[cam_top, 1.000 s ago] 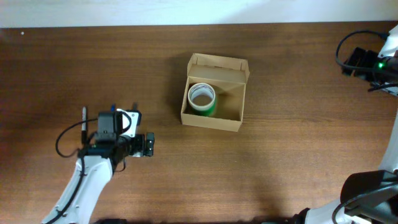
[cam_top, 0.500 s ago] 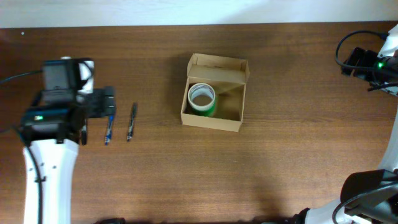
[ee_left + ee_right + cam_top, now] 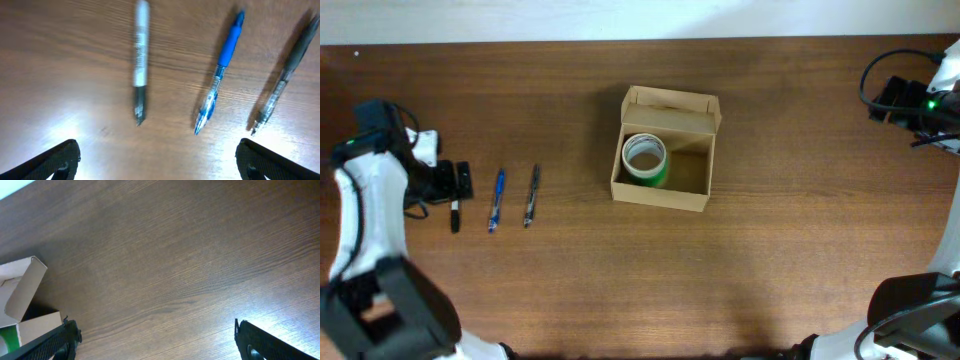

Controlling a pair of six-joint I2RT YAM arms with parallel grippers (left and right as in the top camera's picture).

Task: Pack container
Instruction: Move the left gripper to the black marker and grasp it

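Dark wood-grain table (image 3: 770, 250), smooth w/ soft sheen, container (image 3: 658, 196) plain matt tan cardboard, tape roll (image 3: 652, 177) inside container glossy green, well apart from container: blue pen (image 3: 220, 65) shiny plastic w/ clear barrel, grey pen (image 3: 282, 82) similar, marker (image 3: 140, 60) matt grey plastic.

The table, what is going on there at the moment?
A robot is packing a cardboard box. A green tape roll already sits inside. The left arm hovers with open jaws beside a marker, a blue pen and a grey pen. The right arm is off to the side, jaws open, holding nothing.
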